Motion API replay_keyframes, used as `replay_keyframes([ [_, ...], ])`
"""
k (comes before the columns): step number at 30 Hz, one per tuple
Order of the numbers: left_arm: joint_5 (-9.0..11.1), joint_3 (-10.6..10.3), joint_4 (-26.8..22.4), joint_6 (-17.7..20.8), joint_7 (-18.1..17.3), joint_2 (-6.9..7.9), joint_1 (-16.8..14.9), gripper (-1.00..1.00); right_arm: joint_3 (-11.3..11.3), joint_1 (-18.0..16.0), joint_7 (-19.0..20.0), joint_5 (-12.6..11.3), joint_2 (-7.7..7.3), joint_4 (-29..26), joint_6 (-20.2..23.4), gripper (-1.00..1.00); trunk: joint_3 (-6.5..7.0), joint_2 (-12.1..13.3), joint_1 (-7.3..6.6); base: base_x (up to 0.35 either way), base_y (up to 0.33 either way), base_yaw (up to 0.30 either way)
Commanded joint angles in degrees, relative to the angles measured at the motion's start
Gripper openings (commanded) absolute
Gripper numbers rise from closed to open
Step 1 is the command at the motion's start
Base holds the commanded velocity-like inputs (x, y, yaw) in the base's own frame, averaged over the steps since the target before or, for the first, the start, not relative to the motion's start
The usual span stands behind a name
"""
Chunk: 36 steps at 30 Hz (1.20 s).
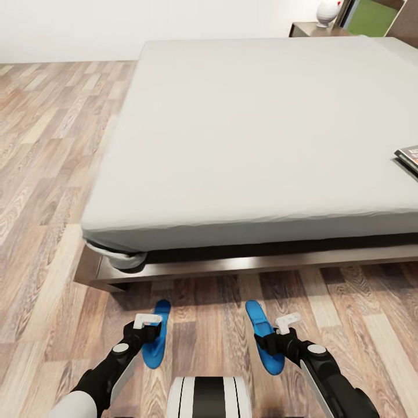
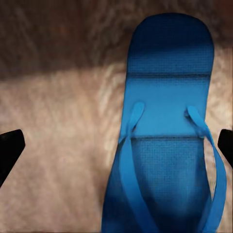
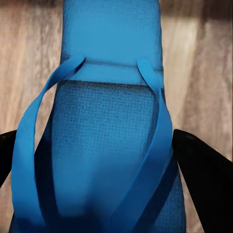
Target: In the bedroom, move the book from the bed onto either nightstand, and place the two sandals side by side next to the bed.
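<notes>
The bed (image 1: 255, 139) is being seen from its long side, with its grey mattress lying flat on the dark wood frame. The book (image 1: 409, 158) is being shown at the right edge of the head view, resting on the mattress near the bed's side. A dark nightstand (image 1: 310, 29) is being seen far back by the wall, with a white round thing (image 1: 328, 11) standing on it.

Two blue sandals are being shown on the wood floor (image 1: 46, 174), just in front of the bed's long side. They are lying apart from each other, both pointing away from the bed.

The left tool (image 1: 152, 332) is being held right over the left sandal (image 1: 158, 335). In the left wrist view its two dark fingertips (image 2: 9, 148) are being kept spread wide, and the left sandal (image 2: 167, 131) is lying flat on the floor between them, closer to one fingertip.

The right tool (image 1: 273, 341) is being held over the right sandal (image 1: 265, 338). In the right wrist view its fingertips (image 3: 204, 179) are spread on both sides of the right sandal (image 3: 104, 145), very near its edges. It cannot be told if they are touching it.
</notes>
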Motion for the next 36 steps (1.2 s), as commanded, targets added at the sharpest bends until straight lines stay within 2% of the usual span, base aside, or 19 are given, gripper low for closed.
replay_keyframes([
  [1,0.6,-0.5,0.0,0.0,0.4,0.07,0.0,1.00,0.0,0.0,0.0,-0.2,-0.02,-0.1,0.4,-1.00,-0.03,0.0,-0.02,-0.061,0.206,0.000],
  [29,0.6,-0.5,0.0,0.1,0.3,0.16,0.0,1.00,0.0,0.0,-0.1,-0.2,0.05,-0.1,0.4,-1.00,-0.03,0.0,-0.02,-0.030,0.287,0.000],
  [36,0.6,-0.5,0.0,0.1,0.3,0.16,0.0,1.00,0.0,0.0,-0.1,-0.2,0.05,-0.1,0.4,-1.00,-0.03,0.0,-0.02,0.013,0.145,0.000],
])
